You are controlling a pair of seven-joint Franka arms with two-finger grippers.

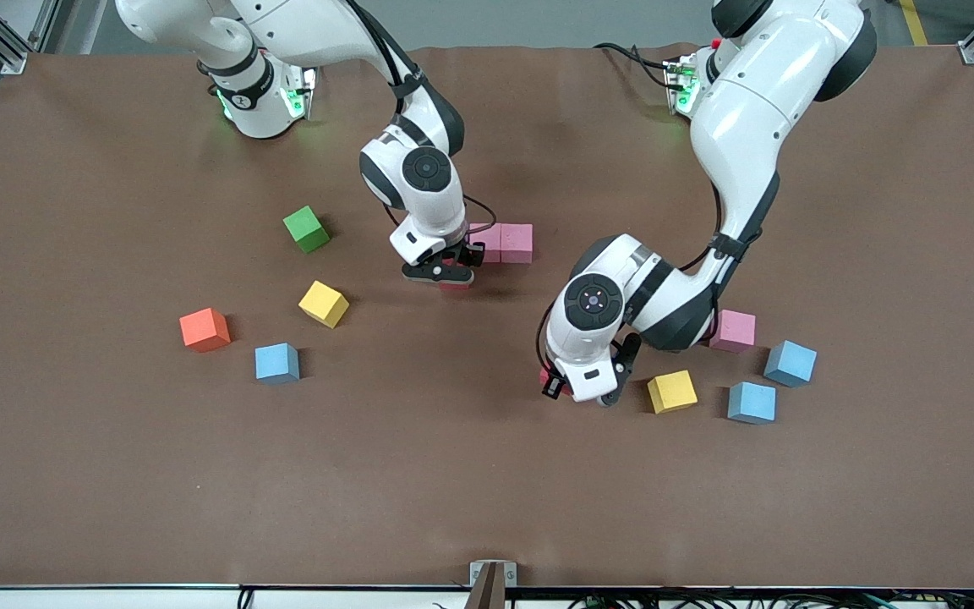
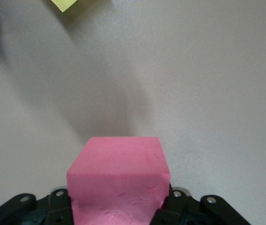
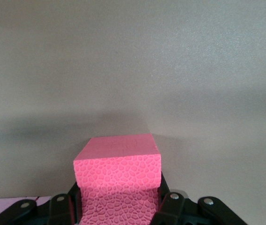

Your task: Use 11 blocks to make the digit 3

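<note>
Grippers are both clenching pink cubes: the right end effector (image 1: 451, 272) is gripping one (image 3: 118, 180) beside the pink pair (image 1: 504, 243), the left end effector (image 1: 576, 389) another (image 2: 119, 180) near a yellow cube (image 1: 672, 392).

1. Two blocks (image 1: 504, 242) sit touching, side by side, mid-table.
2. Toward the right arm's end, four cubes (image 1: 271, 296) lie scattered apart.
3. Toward the left arm's end, four more (image 1: 741, 365) lie loosely grouped, nearer the front camera.
</note>
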